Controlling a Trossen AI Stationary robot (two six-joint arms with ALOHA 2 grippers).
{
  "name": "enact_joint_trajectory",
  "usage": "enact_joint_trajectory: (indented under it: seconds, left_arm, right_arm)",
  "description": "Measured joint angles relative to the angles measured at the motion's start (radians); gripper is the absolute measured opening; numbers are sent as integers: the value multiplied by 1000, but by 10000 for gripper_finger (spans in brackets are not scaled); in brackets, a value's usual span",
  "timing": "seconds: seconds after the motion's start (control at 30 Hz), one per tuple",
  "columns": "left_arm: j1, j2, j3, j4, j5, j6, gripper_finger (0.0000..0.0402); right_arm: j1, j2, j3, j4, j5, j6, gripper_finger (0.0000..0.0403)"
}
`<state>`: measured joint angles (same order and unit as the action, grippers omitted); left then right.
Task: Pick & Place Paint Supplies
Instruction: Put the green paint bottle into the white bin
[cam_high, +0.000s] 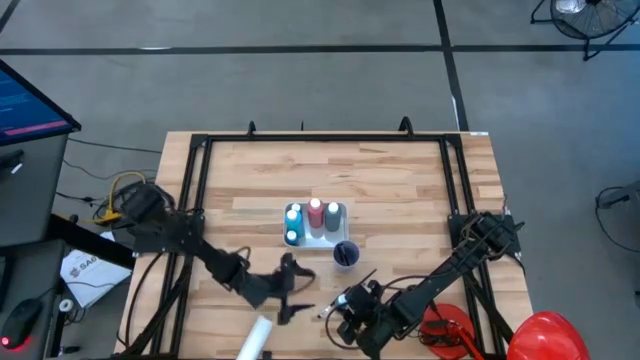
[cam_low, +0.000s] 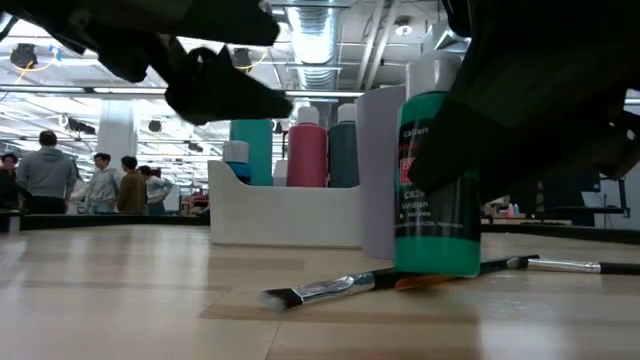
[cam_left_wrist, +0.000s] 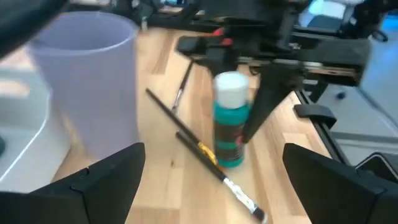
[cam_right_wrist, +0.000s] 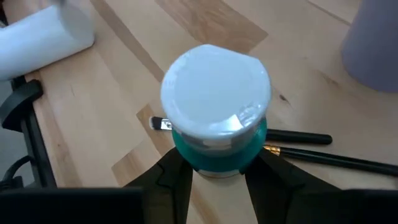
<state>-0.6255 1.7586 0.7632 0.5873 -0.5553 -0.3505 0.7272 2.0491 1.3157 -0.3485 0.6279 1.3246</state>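
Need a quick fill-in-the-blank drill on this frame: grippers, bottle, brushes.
1. The right gripper is shut on the teal paint bottle with a ____ cap.
2. That bottle stands ____ on the wooden table.
3. The left gripper is ____ and holds nothing.
4. A thin dark-handled brush lies ____ on the table.

Missing: white; upright; open; flat

In the low view the teal bottle (cam_low: 437, 185) is half covered at 3 o'clock by a dark arm, its label only partly readable; the lavender cup (cam_right_wrist: 373, 43) is cut by the right wrist picture's edge; the white tube (cam_high: 254, 340) runs off the high view's edge at 6 o'clock.
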Motion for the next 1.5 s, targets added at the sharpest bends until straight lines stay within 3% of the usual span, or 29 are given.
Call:
enact_joint_trajectory:
  seconds: [0.2, 0.33, 0.5, 0.67, 1.23, 1.37, 1.5]
  left_arm:
    - [-48, 89, 135, 7, -230, 131, 374]
    - [-66, 154, 214, 10, -356, 64, 367]
    - [-98, 260, 296, 3, -422, 66, 328]
    - [-116, 279, 318, 6, -495, 82, 287]
    - [-41, 285, 317, 5, -424, -37, 248]
    - [-41, 285, 317, 5, -421, -51, 199]
    - [-41, 285, 317, 7, -409, -43, 113]
  right_arm:
    - [-11, 0, 31, -10, -18, -50, 119]
    - [-25, 1, 57, -16, -18, -84, 119]
    - [-41, 1, 83, -51, -15, -106, 119]
    - [-45, 1, 86, -61, -6, -105, 119]
    - [-70, 1, 86, -30, 9, -129, 119]
    - [-70, 1, 86, -31, 10, -131, 119]
    - [-71, 1, 86, -32, 12, -130, 119]
